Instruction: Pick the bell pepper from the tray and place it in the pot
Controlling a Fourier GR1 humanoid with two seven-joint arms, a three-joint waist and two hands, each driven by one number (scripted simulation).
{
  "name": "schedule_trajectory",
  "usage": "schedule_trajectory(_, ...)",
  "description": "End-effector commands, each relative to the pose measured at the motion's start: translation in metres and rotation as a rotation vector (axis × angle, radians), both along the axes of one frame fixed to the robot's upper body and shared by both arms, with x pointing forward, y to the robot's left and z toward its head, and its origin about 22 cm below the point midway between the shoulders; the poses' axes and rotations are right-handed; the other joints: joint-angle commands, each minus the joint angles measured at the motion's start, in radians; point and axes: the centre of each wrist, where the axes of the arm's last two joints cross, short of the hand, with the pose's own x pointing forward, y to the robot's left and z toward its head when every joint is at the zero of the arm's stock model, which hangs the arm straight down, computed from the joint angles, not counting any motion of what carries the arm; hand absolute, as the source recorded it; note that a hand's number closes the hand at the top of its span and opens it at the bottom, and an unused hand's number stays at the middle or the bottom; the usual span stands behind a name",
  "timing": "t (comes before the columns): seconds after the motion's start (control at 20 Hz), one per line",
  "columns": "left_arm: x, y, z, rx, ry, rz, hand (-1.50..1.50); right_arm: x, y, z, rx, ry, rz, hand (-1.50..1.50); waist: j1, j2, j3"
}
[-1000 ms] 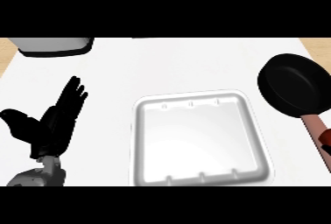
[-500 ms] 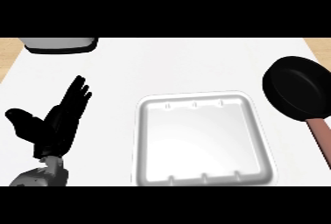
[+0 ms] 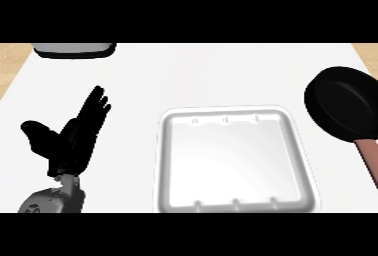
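- The left hand (image 3: 68, 142) shows at the lower left of the head view, fingers straight and pointing up the counter, thumb spread out to the left; it is open, holds nothing, and rests there.
- Its grey forearm (image 3: 50, 200) comes in from the lower edge just below the hand.
- The right hand does not show in this view.
- The hand lies over the white counter top (image 3: 192, 75), well apart from anything else on it.
- To the right of the hand, with a strip of bare counter between them, sits the white tray (image 3: 166, 165): a rounded rectangle with a raised rim, small notches along its far and near walls, its near edge cut by the lower edge of the view.
- The tray's floor is plain white all over; the bell pepper cannot be seen in it, nor anywhere else in the view, so its place cannot be told.
- Further right, beside the tray but not touching it, is a round black pan (image 3: 347, 105), partly cut off by the right edge of the view; this appears to be the pot of the task, and the part of its inside that shows is plain black.
- Its reddish-brown handle (image 3: 368, 160) runs from the pan's near rim down toward the lower right.
- At the far left of the counter, up beyond the hand, a grey object with a dark rim (image 3: 74, 49) is cut by the upper edge of the view; what it is cannot be told.
- Strips of light wooden surface (image 3: 13, 62) show past the counter's left and right far corners.
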Motion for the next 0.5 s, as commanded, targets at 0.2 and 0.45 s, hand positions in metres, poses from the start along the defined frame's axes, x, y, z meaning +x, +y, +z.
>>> schedule_trajectory(0.2,0.022,0.002,0.015,-0.009,-0.011,-0.03,0.0,0.035,0.023,0.048,0.072,-0.002,0.006,1.5,0.022,0.006,0.0)
schedule_trajectory(0.45,0.001,-0.009,-0.002,-0.005,-0.003,-0.034,0.0,0.076,0.019,0.045,0.089,0.023,-0.049,1.5,0.032,0.007,0.001)
